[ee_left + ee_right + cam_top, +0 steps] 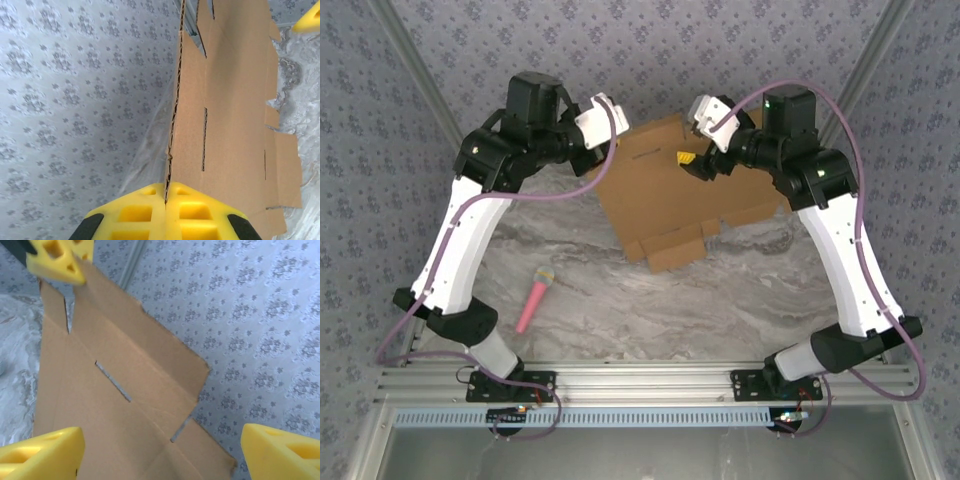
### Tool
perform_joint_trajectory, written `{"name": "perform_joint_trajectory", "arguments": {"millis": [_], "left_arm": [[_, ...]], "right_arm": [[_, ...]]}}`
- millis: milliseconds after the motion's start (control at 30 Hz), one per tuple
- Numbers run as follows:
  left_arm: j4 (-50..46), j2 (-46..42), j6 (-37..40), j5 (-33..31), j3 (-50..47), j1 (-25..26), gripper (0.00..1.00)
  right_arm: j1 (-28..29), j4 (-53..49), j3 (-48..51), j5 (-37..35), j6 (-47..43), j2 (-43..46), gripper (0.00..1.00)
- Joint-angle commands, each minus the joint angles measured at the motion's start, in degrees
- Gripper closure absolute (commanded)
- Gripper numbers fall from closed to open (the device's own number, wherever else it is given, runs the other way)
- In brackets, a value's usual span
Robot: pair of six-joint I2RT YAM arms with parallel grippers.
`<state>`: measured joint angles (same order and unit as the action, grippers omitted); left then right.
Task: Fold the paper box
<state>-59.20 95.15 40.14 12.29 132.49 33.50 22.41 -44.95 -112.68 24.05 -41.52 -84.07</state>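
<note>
Left gripper is pinched shut on the far edge of the flat cardboard box sheet, which it holds up at the far side of the marble table — right gripper, fingers wide and holding nothing, faces along this same edge from the opposite end.

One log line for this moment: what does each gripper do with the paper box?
left gripper: shut on paper box edge | right gripper: open over the sheet | fold: not yet done

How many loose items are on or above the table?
2: the paper box, unfolded, at far centre; the pink stick, near left. More may be hidden under the box.
</note>
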Motion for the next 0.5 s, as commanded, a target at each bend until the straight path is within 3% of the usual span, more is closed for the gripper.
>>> {"name": "perform_joint_trajectory", "arguments": {"millis": [0,267,467], "left_arm": [[-4.18,1.91,4.13,-2.11,5.42,1.38,1.00],[-7.44,4.86,8.30,-6.72,11.56,4.81,1.00],[-6.61,4.60,9.06,-7.20,11.57,5.11,1.00]], "right_arm": [[0.83,-4.30,-4.45,3.04,-4.22,-2.58,0.16],[1.50,-11.07,-15.55,1.83,-7.22,-10.30,0.21],[1.08,-14.96,-18.00,5.64,-8.66,-12.94,0.43]]}}
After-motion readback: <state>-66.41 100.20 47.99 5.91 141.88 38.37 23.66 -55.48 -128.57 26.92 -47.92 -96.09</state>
